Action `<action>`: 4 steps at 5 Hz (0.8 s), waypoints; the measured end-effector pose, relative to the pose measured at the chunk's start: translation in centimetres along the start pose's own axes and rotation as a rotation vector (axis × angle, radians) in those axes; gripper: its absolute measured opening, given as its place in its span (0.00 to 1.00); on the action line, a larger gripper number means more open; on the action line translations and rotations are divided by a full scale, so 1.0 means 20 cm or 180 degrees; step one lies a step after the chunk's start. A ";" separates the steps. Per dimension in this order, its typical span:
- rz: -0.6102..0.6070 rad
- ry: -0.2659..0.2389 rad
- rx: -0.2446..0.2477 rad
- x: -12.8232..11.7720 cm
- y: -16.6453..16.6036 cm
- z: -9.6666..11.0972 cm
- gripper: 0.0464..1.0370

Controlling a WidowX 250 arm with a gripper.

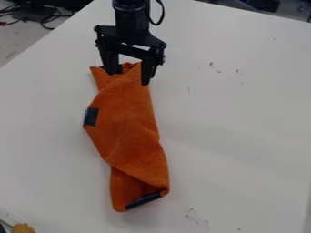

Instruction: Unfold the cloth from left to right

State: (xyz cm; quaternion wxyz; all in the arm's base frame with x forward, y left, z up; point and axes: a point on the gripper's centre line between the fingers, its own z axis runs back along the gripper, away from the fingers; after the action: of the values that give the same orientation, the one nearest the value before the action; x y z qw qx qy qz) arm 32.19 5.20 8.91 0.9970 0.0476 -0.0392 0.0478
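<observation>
Two fingers [146, 73] of the gripper [130, 78] stand spread astride the far end of the orange cloth [129, 123], which lies folded lengthwise on the table [237, 136]. Best to pinch just the top layer near its left edge, lift slightly, then draw it rightward slowly, lest the under layer drag along.
</observation>
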 end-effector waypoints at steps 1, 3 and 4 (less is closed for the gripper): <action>-0.0004 0.0098 -0.0008 -0.02 0.00 -0.05 0.96; 0.0347 -0.0089 -0.0128 -0.19 0.20 -0.16 0.96; 0.0479 -0.0132 -0.0186 -0.24 0.28 -0.21 0.96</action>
State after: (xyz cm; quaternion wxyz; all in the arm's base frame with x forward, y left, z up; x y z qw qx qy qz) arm 27.21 10.72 4.88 0.9905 0.0163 -0.0647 0.1204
